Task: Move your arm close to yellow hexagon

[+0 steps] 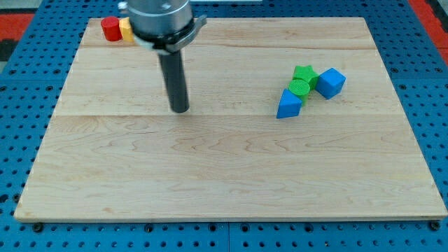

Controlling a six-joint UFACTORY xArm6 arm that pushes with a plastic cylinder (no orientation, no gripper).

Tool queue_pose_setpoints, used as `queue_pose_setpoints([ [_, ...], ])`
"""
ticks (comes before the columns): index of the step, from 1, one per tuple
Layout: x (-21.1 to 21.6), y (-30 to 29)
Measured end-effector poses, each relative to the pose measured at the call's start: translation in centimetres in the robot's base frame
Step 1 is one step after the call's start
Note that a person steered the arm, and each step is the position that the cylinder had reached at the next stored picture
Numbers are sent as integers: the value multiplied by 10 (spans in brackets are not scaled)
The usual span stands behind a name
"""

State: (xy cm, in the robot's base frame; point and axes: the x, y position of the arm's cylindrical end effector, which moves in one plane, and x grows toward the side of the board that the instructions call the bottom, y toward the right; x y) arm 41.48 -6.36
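Note:
The yellow block (126, 29) sits at the view's top left corner of the wooden board, partly hidden behind the arm's body; its shape cannot be made out. A red block (110, 29) touches its left side. My tip (180, 109) rests on the board below and to the right of the yellow block, well apart from it. The dark rod runs up from the tip to the arm's grey body at the view's top.
A cluster lies at the view's right: a green star block (305, 73), a green cylinder (299, 87), a blue cube (330, 82) and a blue block (288, 105). The wooden board (224, 182) lies on a blue pegboard (21, 105).

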Motion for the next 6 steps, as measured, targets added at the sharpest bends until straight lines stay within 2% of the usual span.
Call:
queue_pose_setpoints([
  [1, -55, 51],
  [2, -128, 82],
  [3, -197, 59],
  [4, -223, -8],
  [6, -223, -56],
])
